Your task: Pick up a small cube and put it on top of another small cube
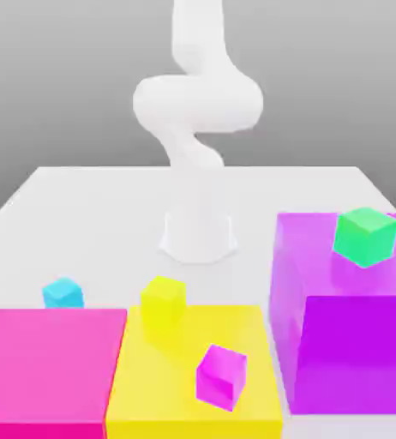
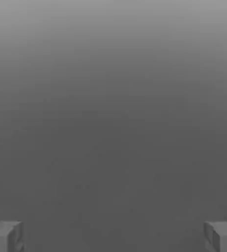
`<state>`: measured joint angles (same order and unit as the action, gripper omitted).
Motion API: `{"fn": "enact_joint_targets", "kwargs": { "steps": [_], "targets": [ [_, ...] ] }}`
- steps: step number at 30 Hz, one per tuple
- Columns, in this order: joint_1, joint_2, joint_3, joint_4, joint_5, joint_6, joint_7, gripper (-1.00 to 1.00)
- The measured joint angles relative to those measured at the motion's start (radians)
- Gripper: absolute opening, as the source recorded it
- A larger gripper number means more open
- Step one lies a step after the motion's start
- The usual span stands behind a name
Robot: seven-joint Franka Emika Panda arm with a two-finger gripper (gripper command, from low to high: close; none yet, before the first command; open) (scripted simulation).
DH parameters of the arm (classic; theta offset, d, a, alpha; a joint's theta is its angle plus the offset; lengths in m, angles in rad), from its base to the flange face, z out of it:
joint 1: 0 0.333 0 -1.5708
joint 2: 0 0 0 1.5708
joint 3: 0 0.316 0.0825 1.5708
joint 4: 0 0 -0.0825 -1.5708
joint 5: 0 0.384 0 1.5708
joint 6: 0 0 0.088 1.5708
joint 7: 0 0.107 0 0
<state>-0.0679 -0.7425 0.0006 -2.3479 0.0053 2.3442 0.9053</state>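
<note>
Cyan cube [image 1: 63,294] angled askew behind pink block [image 1: 51,369]

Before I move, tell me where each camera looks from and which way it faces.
Exterior view: off the arm and raised, facing the robot's base across the table, looking slightly down at the cubes and large blocks; the white arm rises out of the top of the picture.
Hand view: on the hand, looking out past the open gripper at plain grey; both fingertips show, wide apart. Where that is in the room, I cannot tell.
Shared: the robot itself, in different parts; no cube or block appears in both.
</note>
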Motion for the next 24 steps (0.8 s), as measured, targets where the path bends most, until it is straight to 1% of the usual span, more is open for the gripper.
{"fn": "enact_joint_targets", "kwargs": {
  "steps": [14, 24],
  "targets": [
    [-0.372, 0.323, 0.006, -0.269, 0.016, 0.248, 0.602, 0.00],
    [-0.602, 0.551, -0.022, -0.460, -0.002, 0.424, 1.048, 0.00]
  ]
}}
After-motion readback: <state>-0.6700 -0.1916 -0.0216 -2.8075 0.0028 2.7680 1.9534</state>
